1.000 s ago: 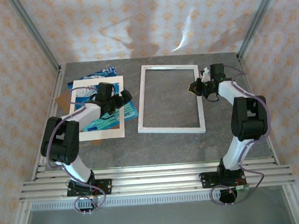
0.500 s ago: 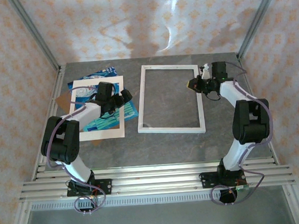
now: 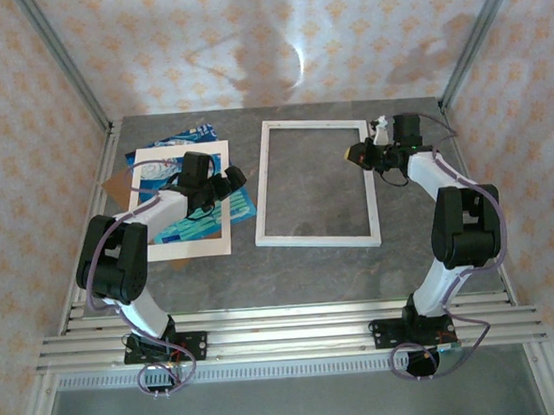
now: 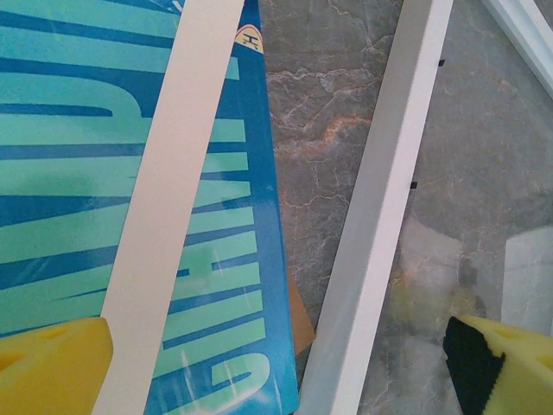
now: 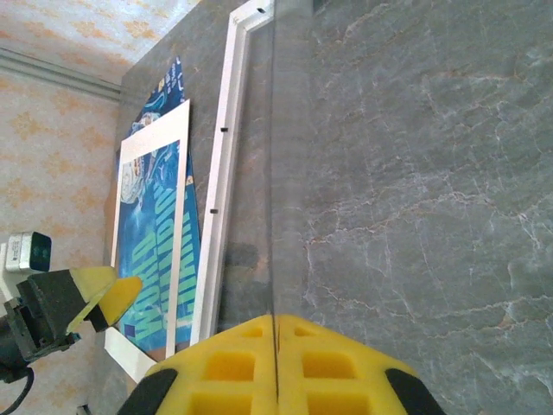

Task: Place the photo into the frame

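Left gripper (image 4: 276,367) hovers, pads wide apart, over the blue-teal paper photo (image 4: 60,173), which lies flat under the cream window mat (image 4: 168,199), left of the white moulded frame (image 3: 262,185). It's light, floppy and easily creased, so pinch an exposed edge. Right gripper (image 5: 275,346) is clamped on a clear thin pane (image 5: 259,173).

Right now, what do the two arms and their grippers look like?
The left arm and right arm each have white tube links between bulky black joint housings, with a thin purple-grey cable looping alongside. The left gripper and right gripper are black, with bright yellow fingers showing square recesses and black backing.
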You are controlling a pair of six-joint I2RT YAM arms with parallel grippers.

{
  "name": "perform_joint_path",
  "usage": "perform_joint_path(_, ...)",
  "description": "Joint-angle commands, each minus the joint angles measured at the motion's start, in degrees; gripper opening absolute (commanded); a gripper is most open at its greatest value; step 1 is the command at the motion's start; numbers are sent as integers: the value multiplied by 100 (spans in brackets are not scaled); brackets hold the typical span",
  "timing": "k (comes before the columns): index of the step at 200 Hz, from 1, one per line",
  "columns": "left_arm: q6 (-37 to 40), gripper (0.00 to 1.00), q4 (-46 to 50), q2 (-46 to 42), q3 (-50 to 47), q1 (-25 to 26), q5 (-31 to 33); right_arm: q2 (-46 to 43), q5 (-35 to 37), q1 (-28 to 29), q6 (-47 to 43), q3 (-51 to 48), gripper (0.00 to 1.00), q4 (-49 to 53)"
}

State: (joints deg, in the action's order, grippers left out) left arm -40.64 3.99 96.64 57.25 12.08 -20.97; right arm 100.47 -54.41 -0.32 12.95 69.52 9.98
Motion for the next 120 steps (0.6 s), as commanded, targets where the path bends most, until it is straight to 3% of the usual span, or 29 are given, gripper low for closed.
perform_joint_path(1,14,100,-19,16,32,35,55,-2,-165,14,84,-83,0,-601)
perform_joint_path(101,-39,100,-97,48,-17,71,20,329,-279,19,491,-264,0,-974)
perform_joint_path(120,-53,100,-117,71,-8,76,12,395,-234,14,505,-261,5,-911)
